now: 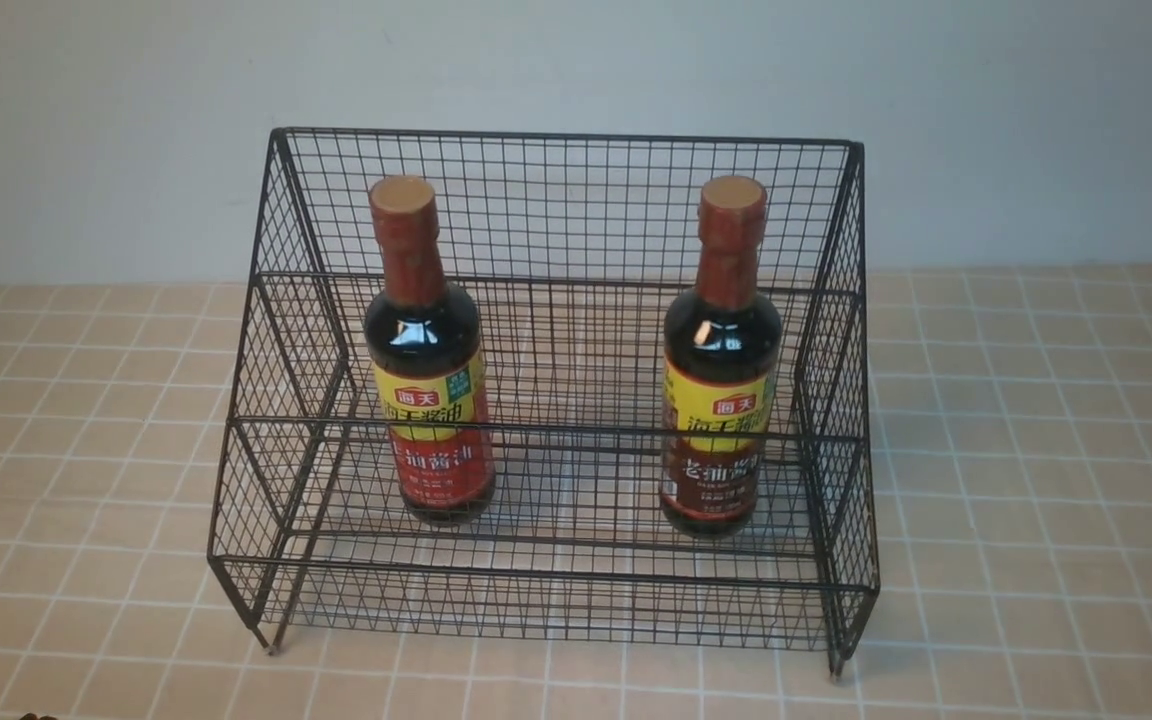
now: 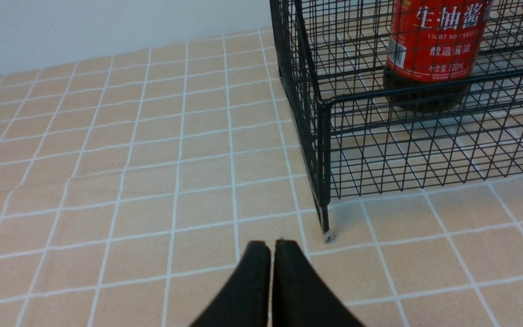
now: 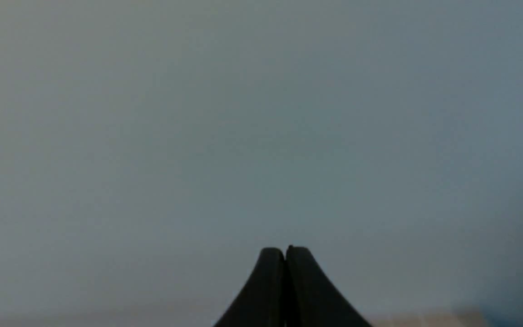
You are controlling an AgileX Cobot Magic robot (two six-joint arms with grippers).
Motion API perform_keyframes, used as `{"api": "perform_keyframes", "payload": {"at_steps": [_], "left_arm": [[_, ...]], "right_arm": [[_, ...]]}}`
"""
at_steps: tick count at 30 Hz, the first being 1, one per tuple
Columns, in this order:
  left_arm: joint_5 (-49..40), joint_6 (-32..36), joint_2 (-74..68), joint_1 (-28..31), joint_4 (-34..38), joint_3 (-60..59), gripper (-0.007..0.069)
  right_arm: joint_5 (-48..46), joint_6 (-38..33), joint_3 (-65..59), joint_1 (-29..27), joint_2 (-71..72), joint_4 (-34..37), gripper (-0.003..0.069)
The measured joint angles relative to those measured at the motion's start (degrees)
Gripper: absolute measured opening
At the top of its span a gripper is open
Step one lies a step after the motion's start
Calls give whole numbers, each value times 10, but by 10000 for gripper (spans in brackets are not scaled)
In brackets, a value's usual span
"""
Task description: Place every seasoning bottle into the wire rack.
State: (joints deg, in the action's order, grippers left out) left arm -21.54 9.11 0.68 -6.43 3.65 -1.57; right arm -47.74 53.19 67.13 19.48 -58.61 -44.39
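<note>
The black wire rack stands in the middle of the tiled table. Two seasoning bottles stand upright on its lower shelf: the red-labelled one on the left, the brown-labelled one on the right. Only the tip of my left gripper shows in the front view, at the bottom left edge. In the left wrist view my left gripper is shut and empty, low over the tiles just short of the rack's front left foot, with the red-labelled bottle behind the mesh. My right gripper is shut and empty, facing the plain grey wall.
Beige tiles with white grout spread on both sides of the rack and in front of it. A pale wall rises right behind the rack's mesh back.
</note>
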Motion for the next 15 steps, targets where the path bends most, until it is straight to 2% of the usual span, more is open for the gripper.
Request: {"api": "perform_keyframes", "payload": {"at_steps": [1, 3, 4, 7, 8, 9, 10, 15], "left_arm": [[0, 0, 0, 0, 0, 0, -7], [0, 0, 0, 0, 0, 0, -7], [0, 0, 0, 0, 0, 0, -7], [0, 0, 0, 0, 0, 0, -7], [0, 0, 0, 0, 0, 0, -7], [0, 0, 0, 0, 0, 0, -7], [0, 0, 0, 0, 0, 0, -7], [0, 0, 0, 0, 0, 0, -7]], "right_arm": [[-31, -43, -5, 0, 0, 60, -11], [-62, -180, -17, 0, -1, 243, -11], [-62, -180, -18, 0, -1, 243, -11], [-24, -360, -17, 1, 1, 433, -11], [-21, -370, -17, 1, 2, 444, -11], [4, -443, -17, 1, 5, 508, -11], [16, -476, -17, 1, 7, 535, -11], [44, -597, -17, 1, 16, 643, -11]]}}
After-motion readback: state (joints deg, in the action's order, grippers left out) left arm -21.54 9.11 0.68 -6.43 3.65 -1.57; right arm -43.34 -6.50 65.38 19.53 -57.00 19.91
